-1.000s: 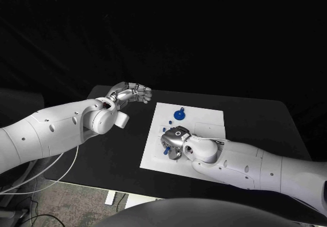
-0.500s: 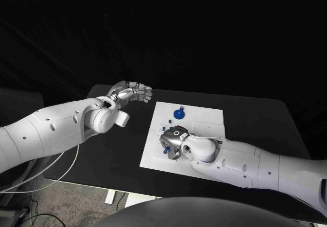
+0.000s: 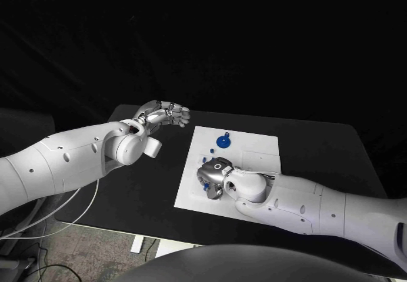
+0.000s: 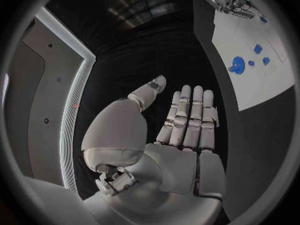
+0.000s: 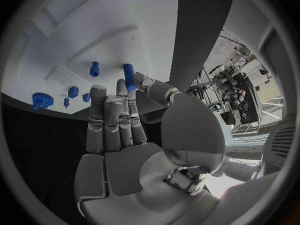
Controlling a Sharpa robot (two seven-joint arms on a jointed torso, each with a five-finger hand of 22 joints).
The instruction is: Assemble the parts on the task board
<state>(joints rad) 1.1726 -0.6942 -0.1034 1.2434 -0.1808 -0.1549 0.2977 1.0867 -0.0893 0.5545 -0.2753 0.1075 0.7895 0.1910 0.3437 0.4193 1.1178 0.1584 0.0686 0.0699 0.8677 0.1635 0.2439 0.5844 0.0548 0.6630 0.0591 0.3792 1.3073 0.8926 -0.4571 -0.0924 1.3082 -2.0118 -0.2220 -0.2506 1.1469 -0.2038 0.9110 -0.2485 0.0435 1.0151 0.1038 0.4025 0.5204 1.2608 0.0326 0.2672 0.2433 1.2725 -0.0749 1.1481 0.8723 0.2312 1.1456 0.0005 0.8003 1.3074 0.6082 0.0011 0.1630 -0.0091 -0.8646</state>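
Note:
The white task board [image 3: 254, 148] lies in the middle of the black table. My right hand [image 3: 216, 176] hovers low over its near left part. It pinches a blue peg [image 5: 128, 76] between thumb and fingers; the peg [image 3: 206, 187] shows just under the hand. A blue gear [image 3: 223, 141] sits at the board's far side, also seen as the gear [image 5: 42, 100]. Small blue pieces [image 3: 209, 155] lie between gear and hand. My left hand [image 3: 165, 113] is raised beyond the board's far left corner, fingers straight and close together, holding nothing.
The black table [image 3: 326, 150] stretches bare to the right of the board and in a strip on its left. In the left wrist view, the board [image 4: 256, 87] carries the gear [image 4: 237, 64] and small blue pieces [image 4: 257, 48].
My right hand has crept slightly toward the board's left edge with the peg in it. The left hand has stayed where it was.

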